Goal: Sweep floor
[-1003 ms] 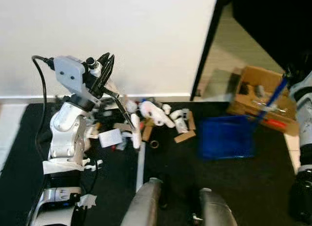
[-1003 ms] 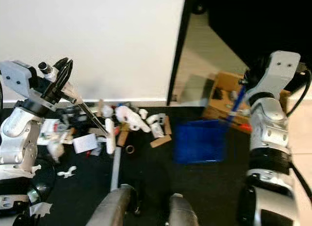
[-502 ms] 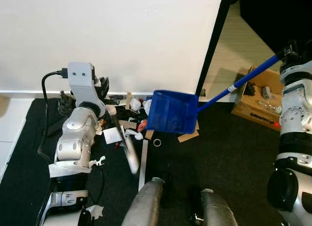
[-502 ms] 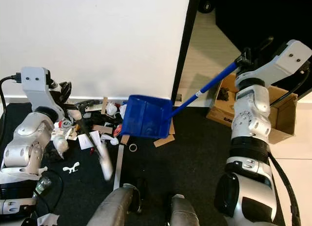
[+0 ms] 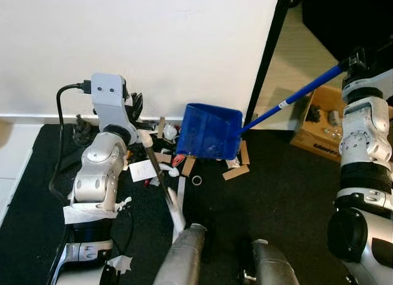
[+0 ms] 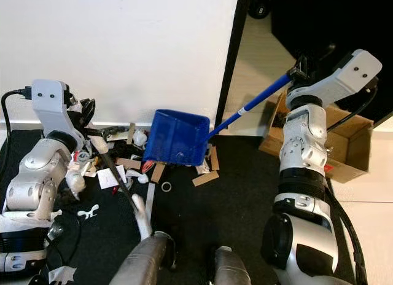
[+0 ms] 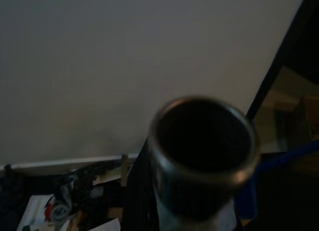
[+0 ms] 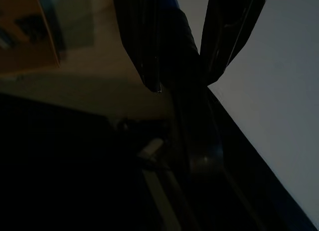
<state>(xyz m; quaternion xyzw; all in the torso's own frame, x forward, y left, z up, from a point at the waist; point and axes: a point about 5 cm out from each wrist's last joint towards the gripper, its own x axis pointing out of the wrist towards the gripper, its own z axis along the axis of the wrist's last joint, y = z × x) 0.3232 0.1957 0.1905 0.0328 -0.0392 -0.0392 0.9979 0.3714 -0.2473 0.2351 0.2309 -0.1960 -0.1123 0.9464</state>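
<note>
**Dark mat by the white wall: pan faces litter**

Our right gripper (image 6: 299, 65) clamps the blue dustpan (image 6: 175, 137) handle; its long axis slants down-left to the litter (image 6: 123, 165). Our left gripper (image 6: 86, 113), nearer, clamps the broom (image 6: 123, 190), bristles toward us

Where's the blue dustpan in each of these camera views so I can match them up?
Left eye view: blue dustpan at centre, tilted, over the litter by the wall.
Right eye view: left of centre, same pose.
Left wrist view: lower right, partly hidden behind the broom handle's end.
Right wrist view: the pan cannot be made out.
Shared landmark: the black door frame beside it.
</note>
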